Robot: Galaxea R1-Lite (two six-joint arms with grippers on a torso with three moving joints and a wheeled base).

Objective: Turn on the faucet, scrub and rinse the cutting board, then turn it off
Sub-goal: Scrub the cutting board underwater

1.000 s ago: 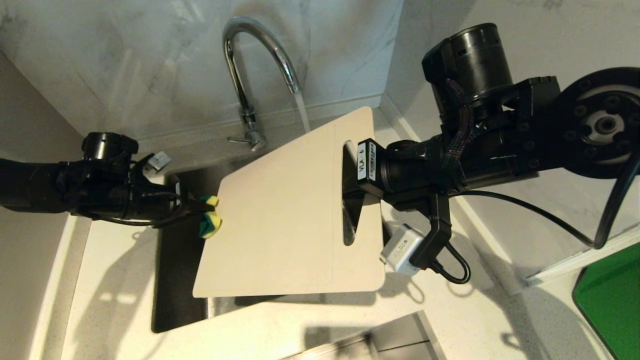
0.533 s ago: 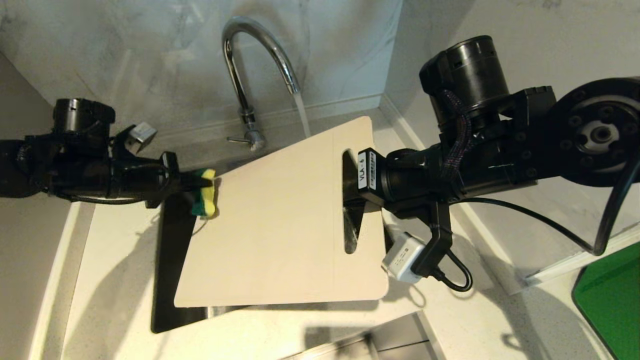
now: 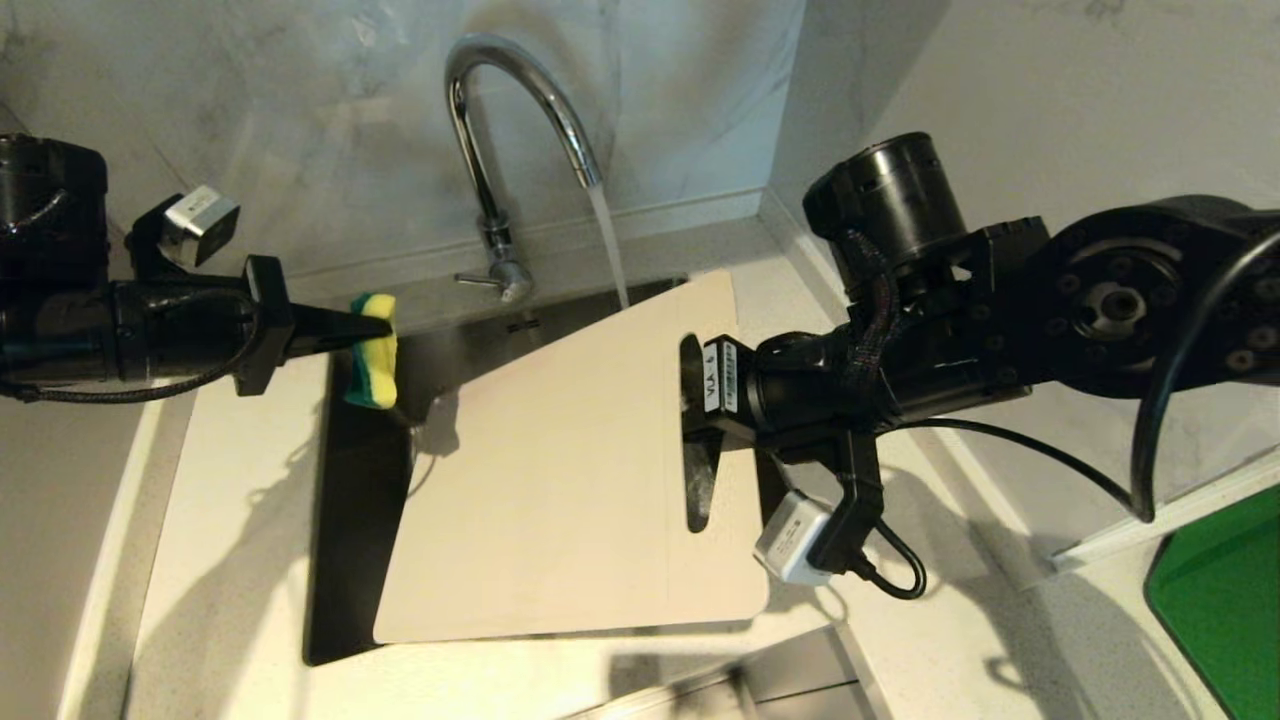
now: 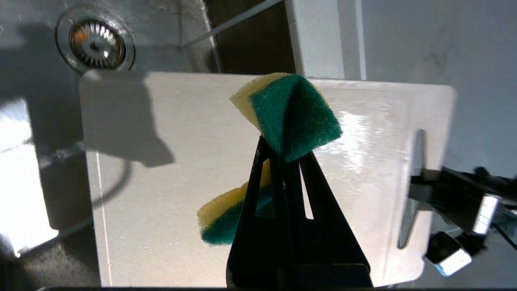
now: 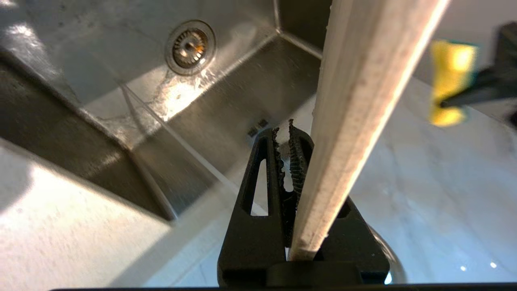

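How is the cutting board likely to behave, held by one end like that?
Probably stiff and light: the cutting board stays flat over the sink, held only at its slot end. Likely slippery, since its surface glistens wet under the faucet.

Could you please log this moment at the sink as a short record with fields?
faucet: running, stream falling just past the far edge of the board
cutting board: held tilted over the sink, handle slot toward the right arm
right claw: shut on the cutting board at its slot end
left claw: shut on the sponge
sponge: yellow and green, off the board, over the sink's left rim
drain: uncovered, wet basin around it
green mat: on the counter, far right
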